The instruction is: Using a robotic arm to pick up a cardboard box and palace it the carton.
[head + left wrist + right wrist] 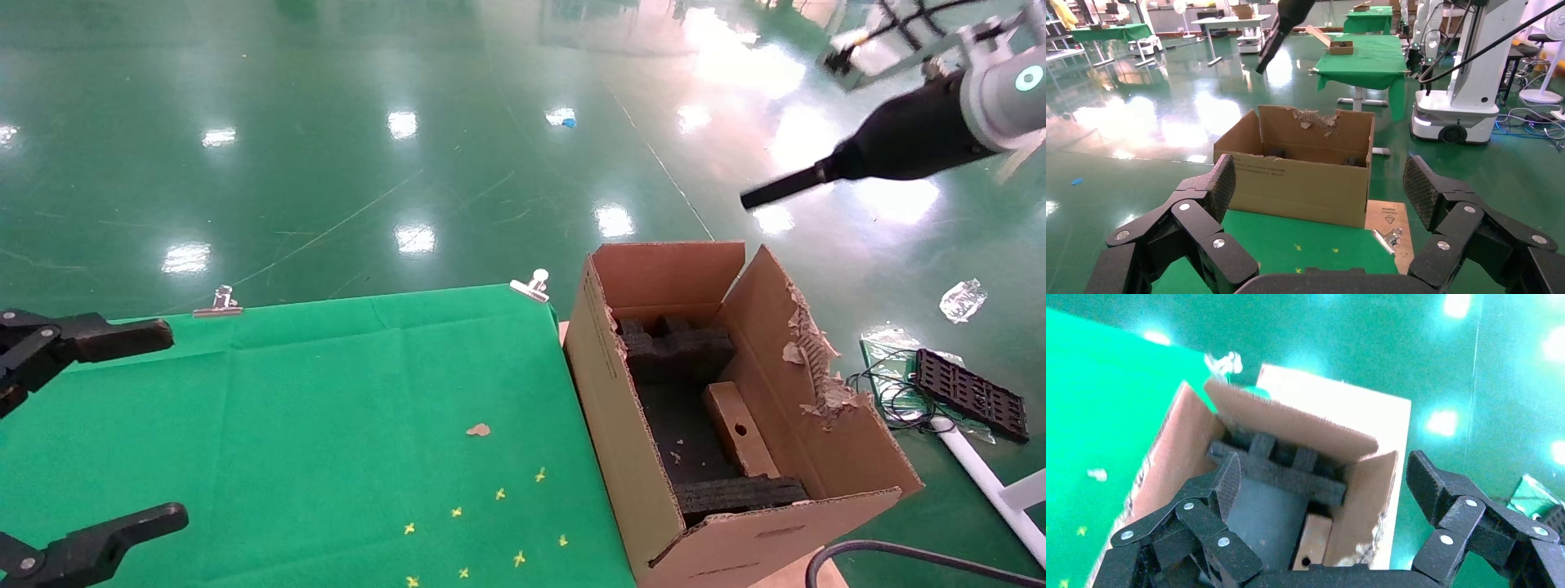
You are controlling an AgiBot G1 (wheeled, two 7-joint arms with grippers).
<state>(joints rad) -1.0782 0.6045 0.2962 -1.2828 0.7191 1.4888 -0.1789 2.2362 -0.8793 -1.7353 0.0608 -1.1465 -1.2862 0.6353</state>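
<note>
Lying inside one large brown corrugated carton: one small taped brown cardboard box; hovering above, right black multi-link gripper released, empty.

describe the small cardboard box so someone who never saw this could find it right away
Find the large open carton with torn flaps, standing against the right edge of the green-covered table. Look inside at its black foam padding: the cardboard box lies on the dark floor along the carton's right wall. It is the only brown thing in there, narrow, with a round hole in its upper face.
</note>
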